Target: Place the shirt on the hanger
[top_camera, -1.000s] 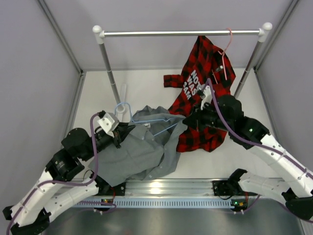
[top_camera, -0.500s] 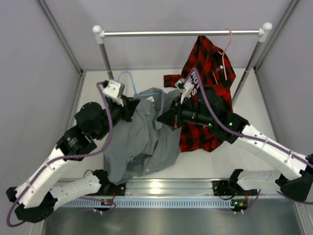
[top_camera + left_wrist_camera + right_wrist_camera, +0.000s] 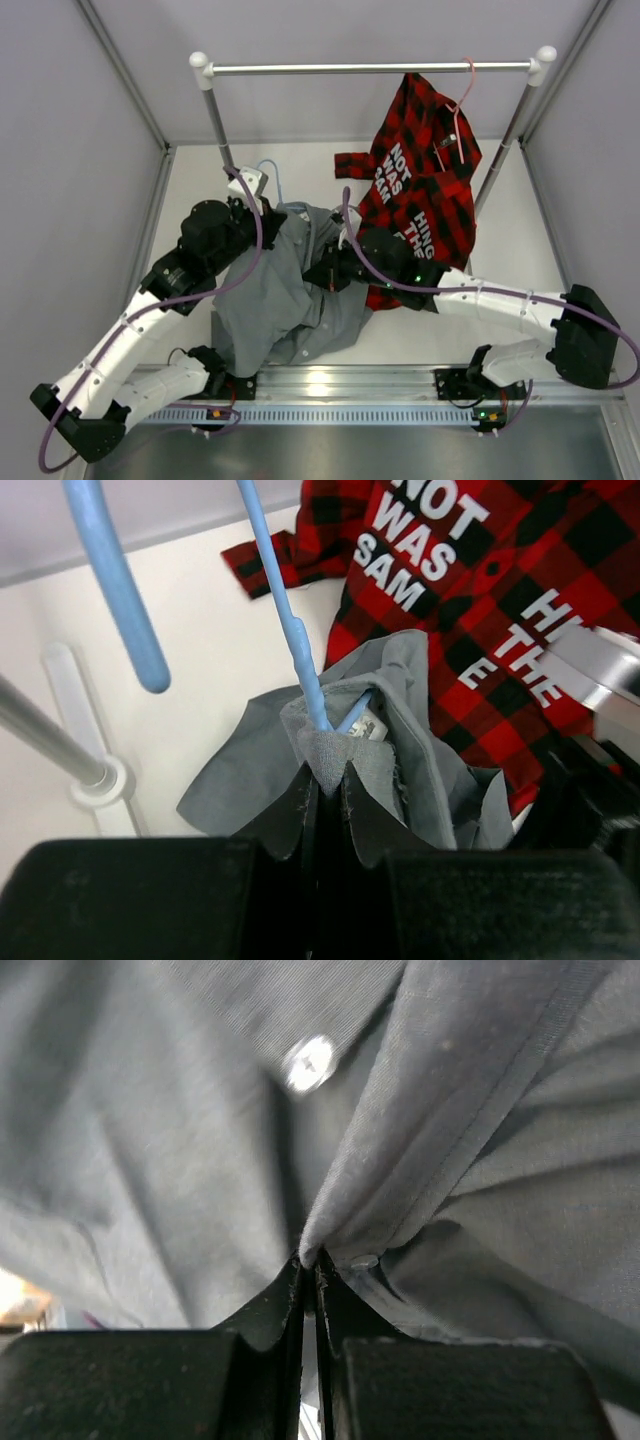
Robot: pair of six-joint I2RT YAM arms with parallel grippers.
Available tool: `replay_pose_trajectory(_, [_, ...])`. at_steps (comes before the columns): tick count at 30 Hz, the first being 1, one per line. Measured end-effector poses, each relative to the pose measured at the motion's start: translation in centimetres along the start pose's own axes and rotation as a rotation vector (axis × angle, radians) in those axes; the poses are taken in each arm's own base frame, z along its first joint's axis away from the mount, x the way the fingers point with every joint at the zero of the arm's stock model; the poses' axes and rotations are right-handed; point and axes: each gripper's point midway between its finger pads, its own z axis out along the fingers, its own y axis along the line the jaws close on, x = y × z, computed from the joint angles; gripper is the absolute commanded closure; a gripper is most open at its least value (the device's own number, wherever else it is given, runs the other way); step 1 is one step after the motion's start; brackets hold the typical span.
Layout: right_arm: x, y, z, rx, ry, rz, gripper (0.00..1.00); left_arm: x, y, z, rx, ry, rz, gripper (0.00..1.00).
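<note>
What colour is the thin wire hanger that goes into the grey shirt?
Light blue. The hanger shows best in the left wrist view.

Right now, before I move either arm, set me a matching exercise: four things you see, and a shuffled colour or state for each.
1 shirt
2 hanger
3 plaid shirt
4 right gripper

A light blue wire
B shut on a fabric fold
C grey, crumpled
D red and black, hanging from the rail

Pairs: 1-C, 2-A, 3-D, 4-B
</note>
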Motion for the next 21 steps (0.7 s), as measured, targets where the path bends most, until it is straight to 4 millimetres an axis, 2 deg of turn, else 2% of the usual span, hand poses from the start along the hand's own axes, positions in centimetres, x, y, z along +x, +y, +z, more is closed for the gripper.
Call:
replay_pose_trajectory(2, [0.7,0.7,0.1,-0.024,0.009,-0.033,1.00,0.4,1.0,0.0,-0.021,0.019,-0.020,1.00])
replay_pose_trajectory(7, [-0.6,3.4,-1.3,-0.120,-0.067,-0.095,1.00,0.6,1.5,-0.9,-0.039,0.030,-0.049,1.00])
replay_pose_trajectory(10, [-1.6,5.2,-2.2,-0.177,-0.096,-0.116,1.00,-0.2,1.2,-1.7,-0.026,-0.001,-0.064,1.00])
replay_pose_trajectory(13, [-3.0,8.6,-2.5,-0.251,-0.109,-0.161,1.00,-1.9,0.6,-2.9,0.001,-0.046,-0.073,1.00])
replay_pose_trajectory(15, [-4.6,12.1,-3.1,-0.317,-0.136,-0.209,1.00,-4.0,0.4,-4.1,0.009,-0.088,-0.067,1.00])
replay_pose_trajectory(18, [-7.5,18.0,-5.2,-0.423,-0.205,-0.287,1.00,-8.6,0.0,-6.6,0.015,-0.167,-0.036,1.00])
replay_pose_trajectory(21, [-9.7,22.4,-7.6,-0.497,-0.289,-0.343,1.00,-14.6,-0.4,-9.4,0.014,-0.286,-0.009,1.00])
